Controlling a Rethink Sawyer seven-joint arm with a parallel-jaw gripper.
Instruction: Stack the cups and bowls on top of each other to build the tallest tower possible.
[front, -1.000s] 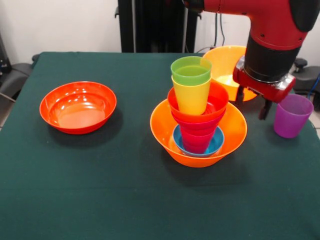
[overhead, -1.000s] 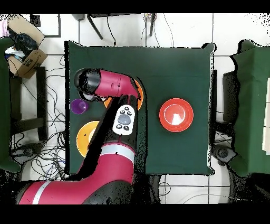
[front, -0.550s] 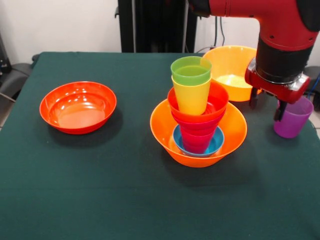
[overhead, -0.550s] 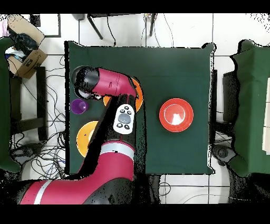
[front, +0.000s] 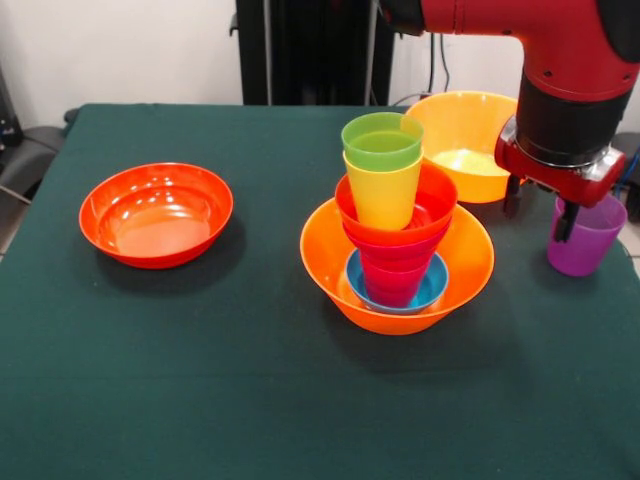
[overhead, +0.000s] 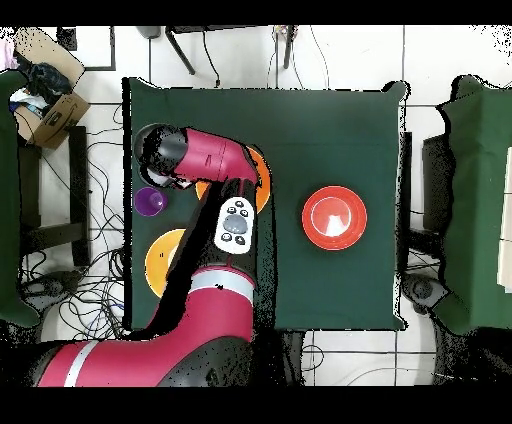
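Observation:
The tower rises from a large orange bowl (front: 335, 262) and holds a blue bowl (front: 432, 286), a crimson cup (front: 392, 276), a red-orange bowl (front: 432, 205), a yellow cup (front: 383, 192) and a green cup (front: 382, 141) on top. A purple cup (front: 587, 238) stands upright by itself at the right table edge. My gripper (front: 540, 208) hangs open at that cup's left side, with one fingertip (front: 565, 225) overlapping its rim and nothing held. From overhead, my arm covers the gripper and most of the tower (overhead: 263, 176), while the purple cup (overhead: 150, 202) shows beside it.
A second large orange bowl (front: 462, 140) sits behind the tower, close to my gripper; overhead it is the orange bowl (overhead: 160, 262). A wide shallow red-orange bowl (front: 156, 213) lies far left, the red bowl (overhead: 334, 217) overhead. The purple cup stands near the table's edge.
My gripper has moved right from beside the far orange bowl to the purple cup's left rim, slowing in the last half second. Nothing else moved.

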